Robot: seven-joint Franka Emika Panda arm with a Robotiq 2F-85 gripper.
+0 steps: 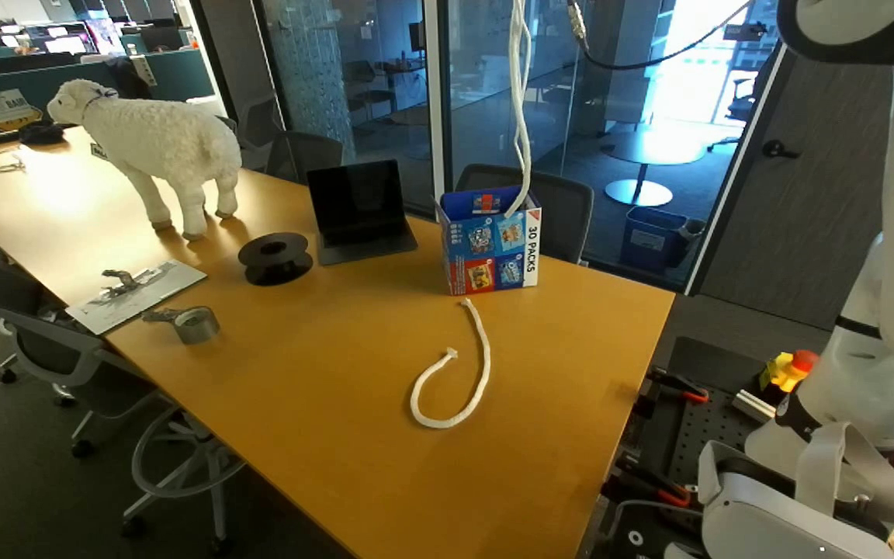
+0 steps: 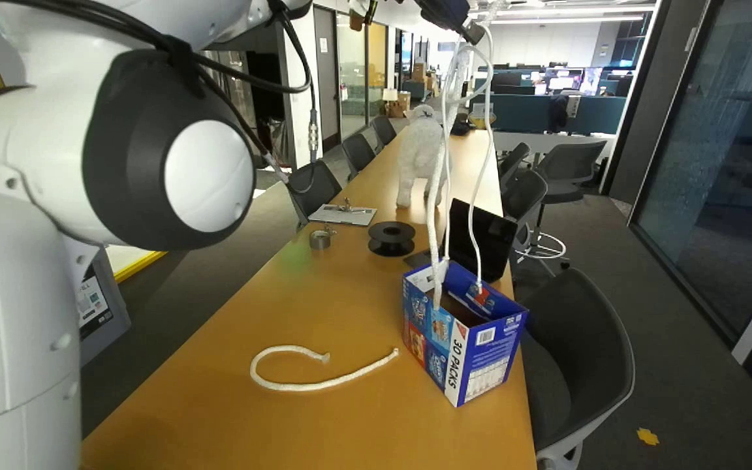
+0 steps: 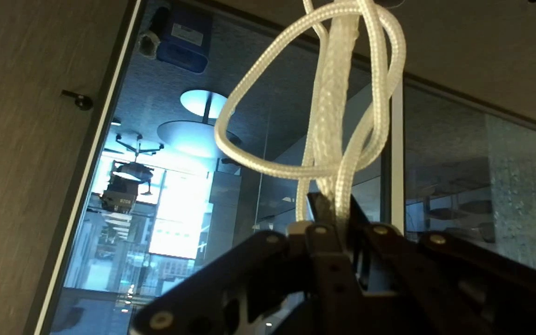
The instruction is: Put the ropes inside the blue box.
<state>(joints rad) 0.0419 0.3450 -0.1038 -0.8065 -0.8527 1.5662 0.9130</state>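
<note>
One blue box (image 1: 486, 252), one loose rope (image 1: 486, 361), one bundle of ropes (image 3: 334, 100).
The pincer (image 3: 333, 211) clasped the bundle (strand number unclear), which hung to the box's open top; the loose rope curved on the worktop (image 1: 323, 388) beside the box, printed "30 PACKS".

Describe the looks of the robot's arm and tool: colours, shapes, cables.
The arm is white and smoothly rounded, with a black joint housing bearing a round white cap, and black cables running along it. The tool is dark, with angular jointed links dotted with light, round fasteners.
</note>
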